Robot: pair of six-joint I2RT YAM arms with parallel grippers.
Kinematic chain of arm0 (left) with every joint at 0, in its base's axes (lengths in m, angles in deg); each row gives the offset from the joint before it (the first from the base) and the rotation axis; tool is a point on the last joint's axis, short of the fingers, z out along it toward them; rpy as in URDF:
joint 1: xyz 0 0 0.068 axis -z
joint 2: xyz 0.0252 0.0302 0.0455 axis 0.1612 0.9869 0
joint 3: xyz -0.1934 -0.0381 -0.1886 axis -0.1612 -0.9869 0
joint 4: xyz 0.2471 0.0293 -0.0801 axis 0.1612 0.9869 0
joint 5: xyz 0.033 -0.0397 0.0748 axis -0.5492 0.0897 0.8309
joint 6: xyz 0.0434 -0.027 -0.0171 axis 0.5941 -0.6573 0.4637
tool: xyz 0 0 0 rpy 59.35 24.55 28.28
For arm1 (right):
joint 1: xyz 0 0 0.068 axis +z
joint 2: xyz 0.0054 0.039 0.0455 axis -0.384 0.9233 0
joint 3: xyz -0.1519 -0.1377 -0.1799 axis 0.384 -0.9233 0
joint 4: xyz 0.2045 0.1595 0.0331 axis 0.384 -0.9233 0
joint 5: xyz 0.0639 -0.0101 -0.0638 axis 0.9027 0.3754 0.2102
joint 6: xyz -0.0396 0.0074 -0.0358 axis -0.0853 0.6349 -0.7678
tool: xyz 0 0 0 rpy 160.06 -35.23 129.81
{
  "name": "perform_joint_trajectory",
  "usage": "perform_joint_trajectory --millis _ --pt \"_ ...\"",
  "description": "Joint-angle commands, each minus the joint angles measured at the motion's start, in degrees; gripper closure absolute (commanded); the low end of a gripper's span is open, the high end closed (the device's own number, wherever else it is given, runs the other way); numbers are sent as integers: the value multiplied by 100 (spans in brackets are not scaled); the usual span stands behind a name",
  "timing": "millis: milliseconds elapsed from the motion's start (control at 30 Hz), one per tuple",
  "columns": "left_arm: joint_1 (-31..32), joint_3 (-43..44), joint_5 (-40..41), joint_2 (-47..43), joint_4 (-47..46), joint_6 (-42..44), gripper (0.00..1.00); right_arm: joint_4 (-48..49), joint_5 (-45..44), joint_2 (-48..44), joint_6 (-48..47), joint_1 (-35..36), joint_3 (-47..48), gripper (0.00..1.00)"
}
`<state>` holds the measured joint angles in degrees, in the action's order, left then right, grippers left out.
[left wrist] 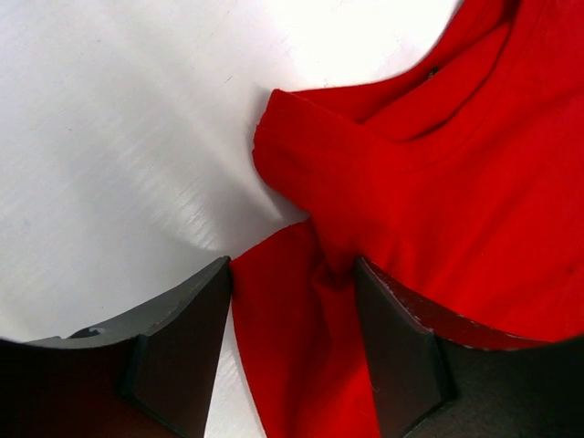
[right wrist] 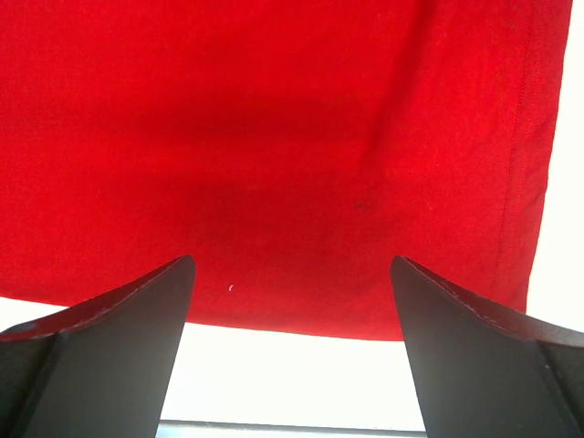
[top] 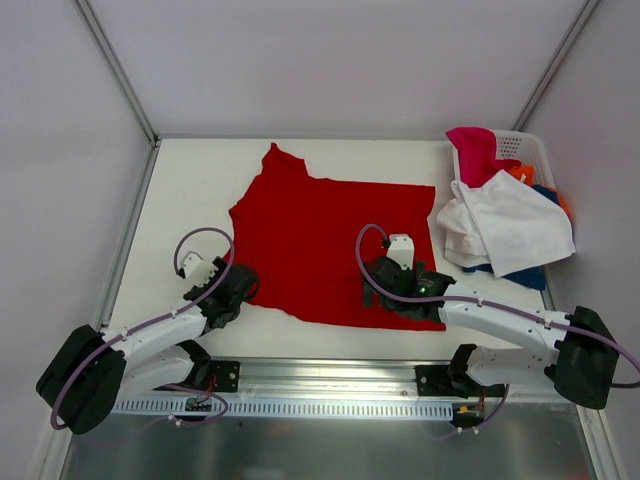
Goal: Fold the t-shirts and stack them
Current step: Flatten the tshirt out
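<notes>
Now my left gripper straddles a bunched fold at the near-left edge of the red t-shirt. Cloth fills the gap between its fingers, but I cannot tell whether they pinch it. My right gripper hangs released, jaws wide, over the shirt's near hem by its right corner. The shirt lies spread on the white surface.

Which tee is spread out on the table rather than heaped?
The red t-shirt, laid flat on the table. The white t-shirt and pink t-shirt are bunched over the basket at the right.
</notes>
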<state>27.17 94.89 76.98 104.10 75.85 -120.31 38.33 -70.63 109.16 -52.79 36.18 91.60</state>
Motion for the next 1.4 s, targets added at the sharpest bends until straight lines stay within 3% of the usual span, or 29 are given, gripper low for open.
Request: perform_joint_trajectory --millis 0,133,300,367,633,1033,1200,1367 --pt "47 -304 -501 162 246 -8 44 -104 -181 -98 -9 30 -5 7" --pt "55 -357 -598 118 246 -43 53 -113 -155 -98 9 21 4 7" --pt "55 -392 -633 56 246 -25 91 -131 -146 -28 17 30 30 7" --pt "47 -375 -659 56 246 1 100 -131 -146 -1 17 21 39 7" --pt "64 -120 -870 -101 561 300 100 -148 -146 51 26 21 48 7" --pt "56 926 -1072 -1639 1827 792 100 -148 -251 219 17 21 65 7" --pt "56 1374 -1037 -1640 1924 1091 100 -148 -304 333 26 21 57 7" --pt "56 1813 -809 -1044 1907 1302 100 -61 -313 508 17 21 74 7"
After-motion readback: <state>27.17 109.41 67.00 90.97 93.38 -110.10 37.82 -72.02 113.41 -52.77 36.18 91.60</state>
